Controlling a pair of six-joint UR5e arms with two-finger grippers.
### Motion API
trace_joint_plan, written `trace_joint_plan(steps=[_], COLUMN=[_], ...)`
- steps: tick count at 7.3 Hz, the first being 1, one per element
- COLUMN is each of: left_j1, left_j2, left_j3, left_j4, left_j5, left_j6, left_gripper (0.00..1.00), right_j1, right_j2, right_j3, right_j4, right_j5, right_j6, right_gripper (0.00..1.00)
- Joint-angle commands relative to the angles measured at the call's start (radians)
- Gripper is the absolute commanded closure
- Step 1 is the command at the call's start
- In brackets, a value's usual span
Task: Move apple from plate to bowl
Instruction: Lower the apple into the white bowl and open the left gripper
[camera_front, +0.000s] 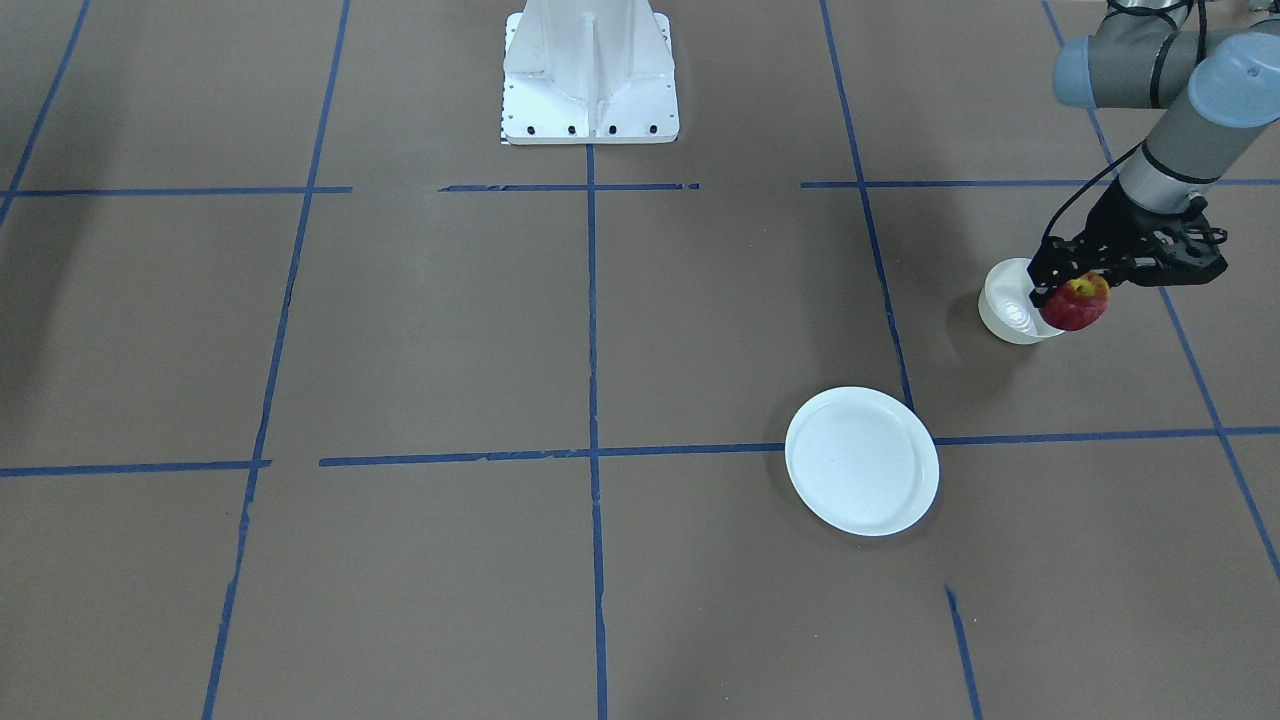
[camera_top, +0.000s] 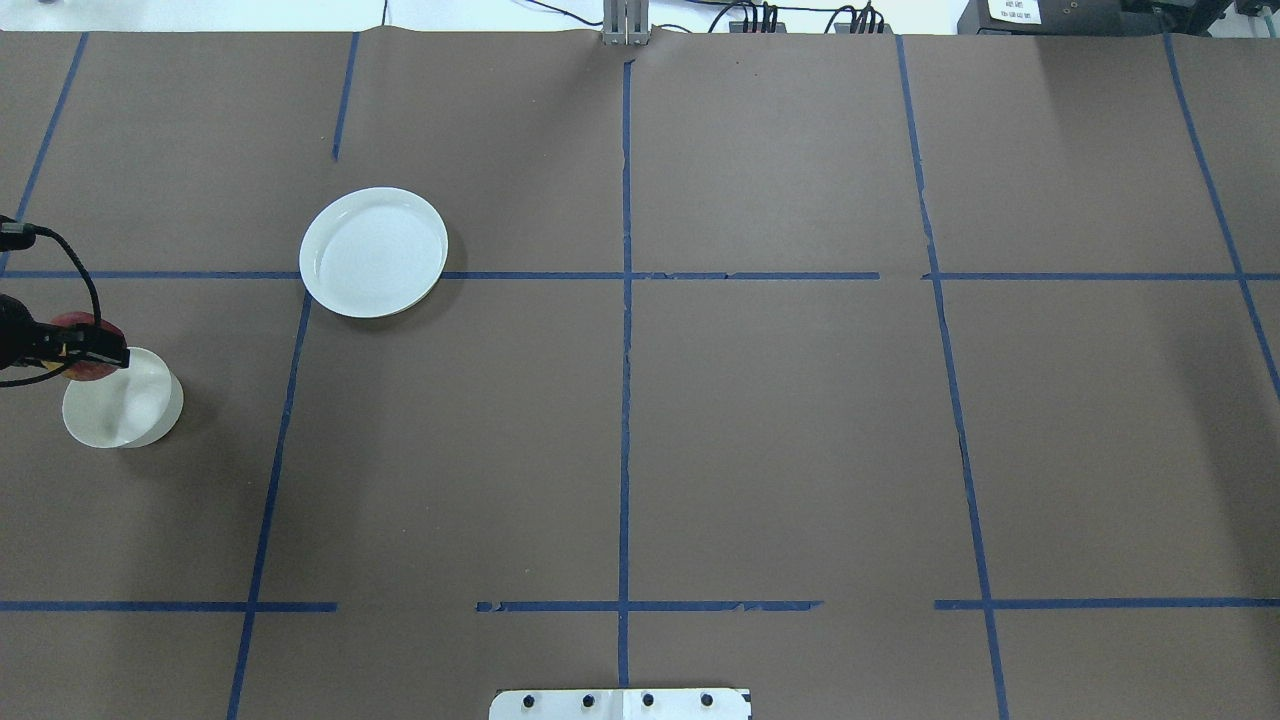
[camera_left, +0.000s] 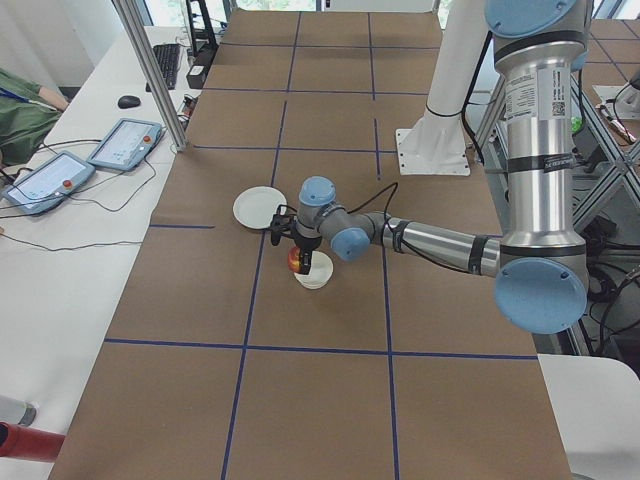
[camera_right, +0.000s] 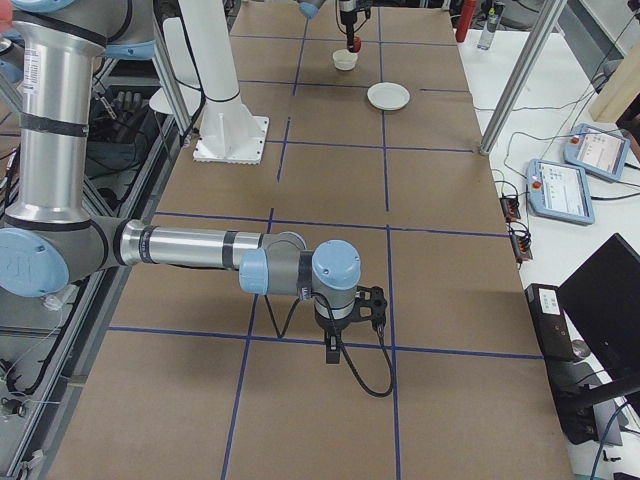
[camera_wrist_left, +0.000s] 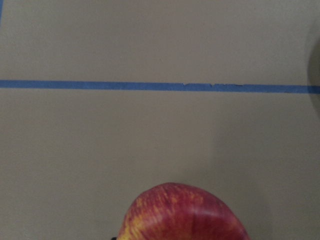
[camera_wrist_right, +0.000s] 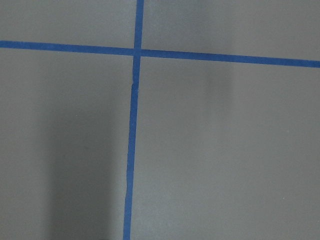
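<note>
Small red apple (camera_front: 1076, 303), yellow-streaked skin

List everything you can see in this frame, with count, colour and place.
apple: 1, red and yellow, held over the bowl's edge
bowl: 1, cream-white, empty, robot's left end of the table
plate: 1, white, empty, apart from the bowl
tape lines: several, blue, a grid across the table
table: 1, brown cover
tablets: 2, grey-blue, side bench
robot base: 1, white, table edge
left gripper: 1, black, shut on the apple
right gripper: 1, black, over bare table; open or shut unclear
</note>
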Motion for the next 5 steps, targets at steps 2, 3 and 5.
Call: trace_joint_plan(steps=[2, 3, 5], left_j1=[0.064, 0.070, 0.077], left_j2=[0.025, 0.037, 0.073], left_j3=[0.032, 0.032, 0.032], left_j4=[-0.061, -0.075, -0.130], left_j5=[0.002, 0.000, -0.003], left_j6=[-0.034, -0.031, -0.031], left_gripper=[0.95, 0.94, 0.88], right_j1=[0.000, 0.000, 0.000], right_j2=[0.000, 0.000, 0.000], right_j3=[0.000, 0.000, 0.000], right_j4=[0.000, -0.002, 0.000], right_j5=[0.000, 0.000, 0.000], right_j6=[0.000, 0.000, 0.000], right_gripper=[0.00, 0.00, 0.00])
